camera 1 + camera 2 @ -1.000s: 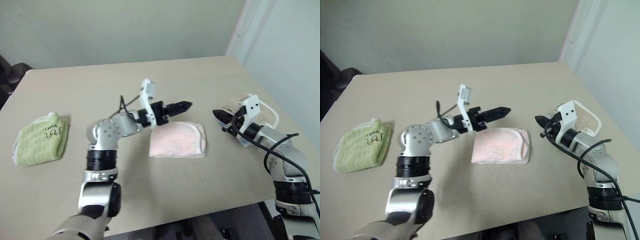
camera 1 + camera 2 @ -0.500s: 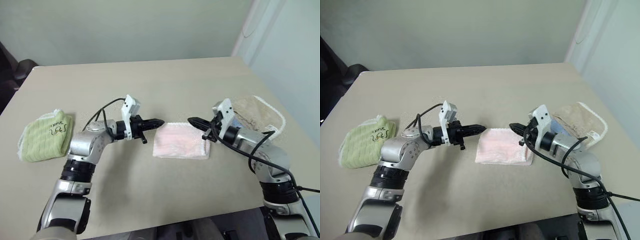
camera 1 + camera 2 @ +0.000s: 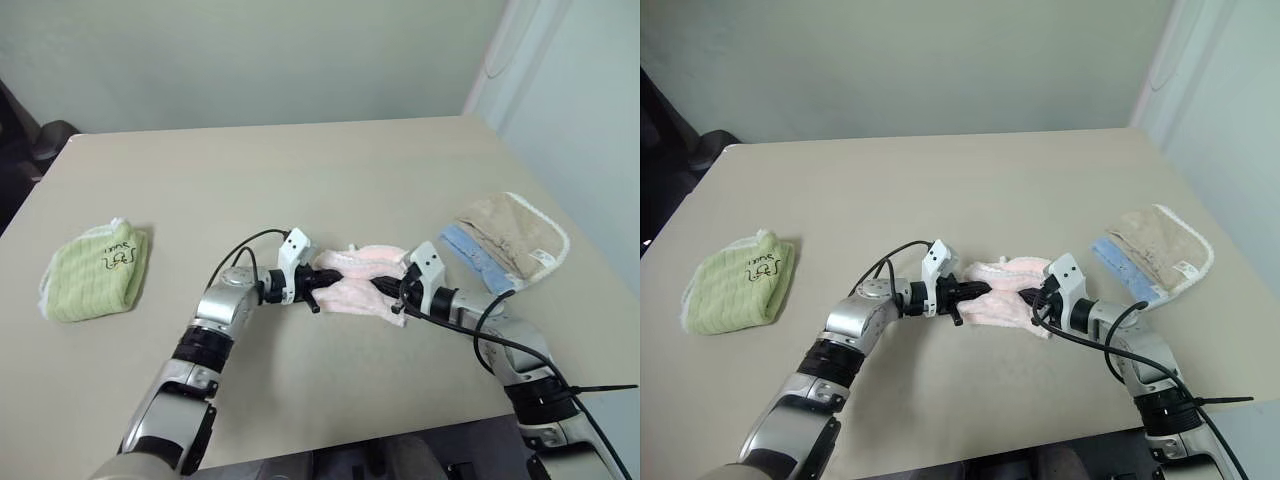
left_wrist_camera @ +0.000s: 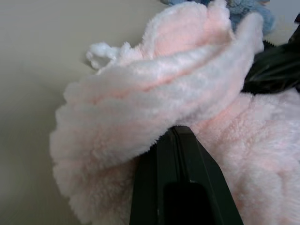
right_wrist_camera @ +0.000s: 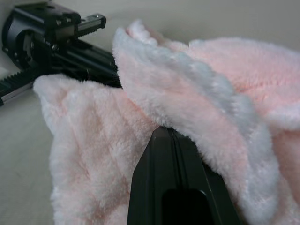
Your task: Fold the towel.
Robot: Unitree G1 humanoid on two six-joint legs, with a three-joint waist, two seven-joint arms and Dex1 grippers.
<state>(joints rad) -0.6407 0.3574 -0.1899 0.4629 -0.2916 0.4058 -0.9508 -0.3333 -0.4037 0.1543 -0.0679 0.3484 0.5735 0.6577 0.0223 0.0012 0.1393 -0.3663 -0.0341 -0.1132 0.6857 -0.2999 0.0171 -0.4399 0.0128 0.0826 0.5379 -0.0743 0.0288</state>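
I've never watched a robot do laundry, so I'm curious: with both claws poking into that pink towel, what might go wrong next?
Both grippers, left and right, are shut and pushed in under a fold of the pink towel from opposite sides, close together, so they might bump. Their fingers look slid under the cloth rather than pinching it, so lifting could let it slip off. Dragging it sideways might nudge the beige towel nearby.

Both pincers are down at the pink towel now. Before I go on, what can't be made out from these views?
- Left pincer tips: buried under a fold of the pink towel in the left wrist view; whether any cloth is pinched is hidden.
- Right pincer tips: likewise covered by a towel fold in the right wrist view.
- Blue cloth: mostly hidden under the beige towel, head views.
- Writing on the lime-green towel: too small to read.
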